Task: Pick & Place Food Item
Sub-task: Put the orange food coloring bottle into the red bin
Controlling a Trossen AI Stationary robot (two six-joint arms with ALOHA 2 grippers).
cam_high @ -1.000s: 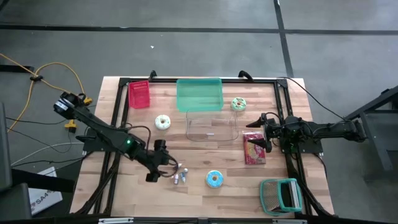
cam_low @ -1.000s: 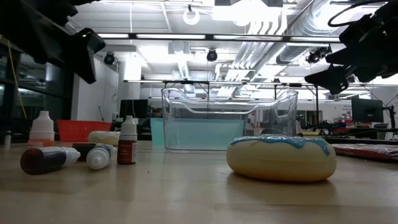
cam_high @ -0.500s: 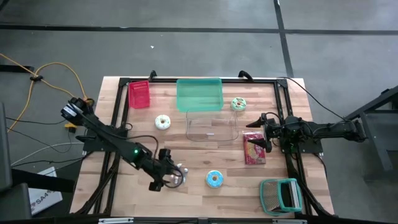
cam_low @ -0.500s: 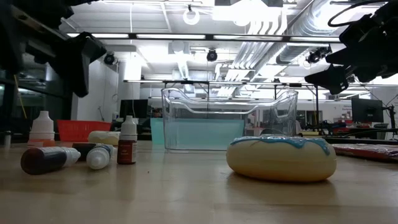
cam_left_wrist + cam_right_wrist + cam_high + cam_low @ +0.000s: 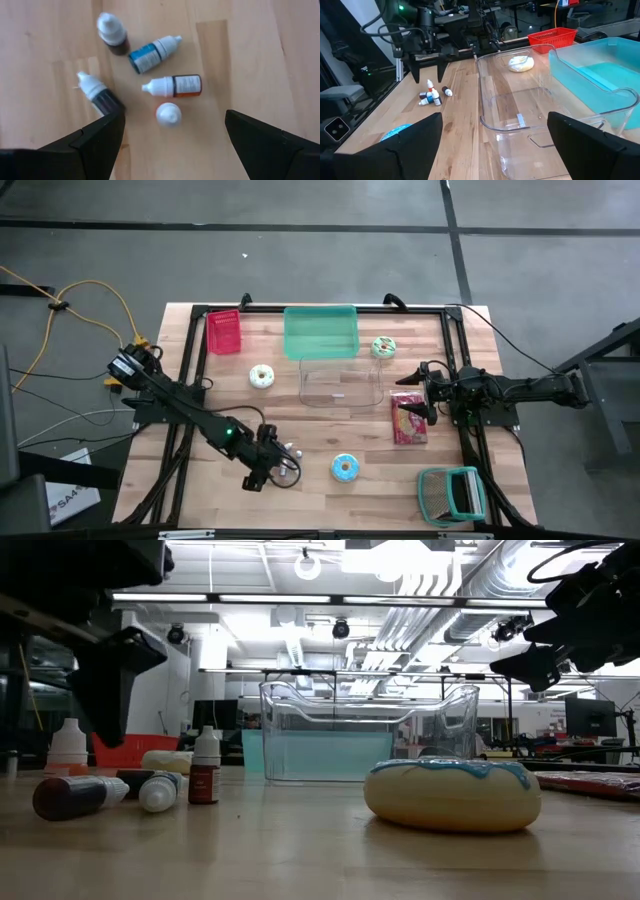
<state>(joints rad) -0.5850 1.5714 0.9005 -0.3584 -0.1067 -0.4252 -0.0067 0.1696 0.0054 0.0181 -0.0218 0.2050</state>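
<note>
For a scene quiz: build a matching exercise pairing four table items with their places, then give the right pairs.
Items:
1. red basket
2. blue-iced doughnut
3. small dropper bottles
4. snack packet

Places:
A. under the open left gripper
B. far left corner of the table
C. beside the open right gripper, right of the clear bin
D. near edge, in front of the clear bin

Pairs: 1-B, 2-D, 3-A, 4-C
</note>
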